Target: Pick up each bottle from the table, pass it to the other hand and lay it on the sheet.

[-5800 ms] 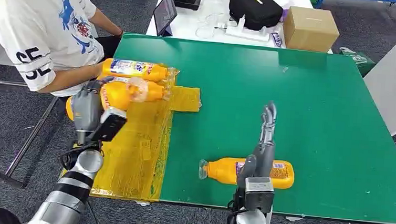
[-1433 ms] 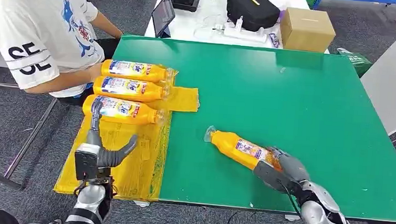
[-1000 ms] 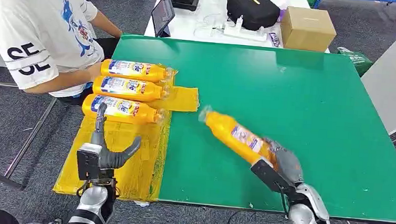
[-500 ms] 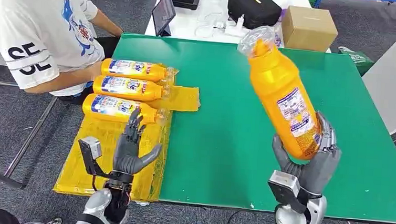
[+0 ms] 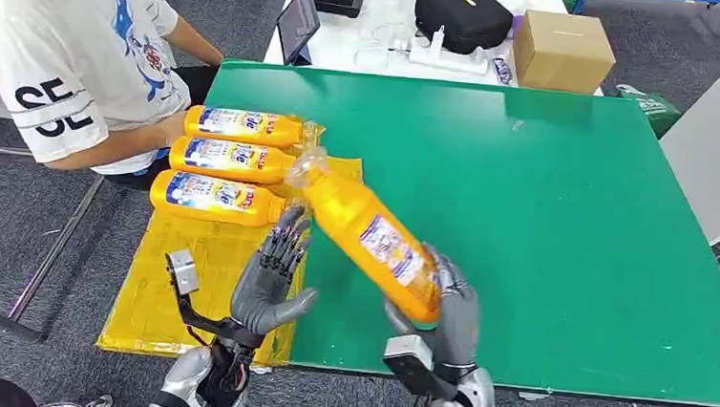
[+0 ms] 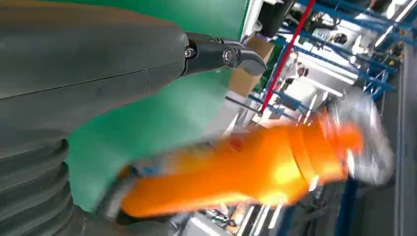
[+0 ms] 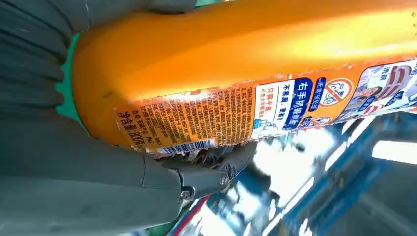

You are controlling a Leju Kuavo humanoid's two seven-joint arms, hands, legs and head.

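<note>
Right hand (image 5: 444,310) grasps the orange bottle (image 5: 368,238) by its base end, lifted off the green counter (image 5: 548,198). Bottle's long axis slants from the right hand up and toward the robot's left, cap end over the edge of the yellow sheet (image 5: 207,279). Left hand (image 5: 270,279) is released, fingers spread, palm facing the bottle, just beside its cap end, not touching as far as I can tell. Handover likely next: left hand is the nearer free one and the bottle lies to its right. Three bottles (image 5: 225,161) already lie on the sheet.
</note>
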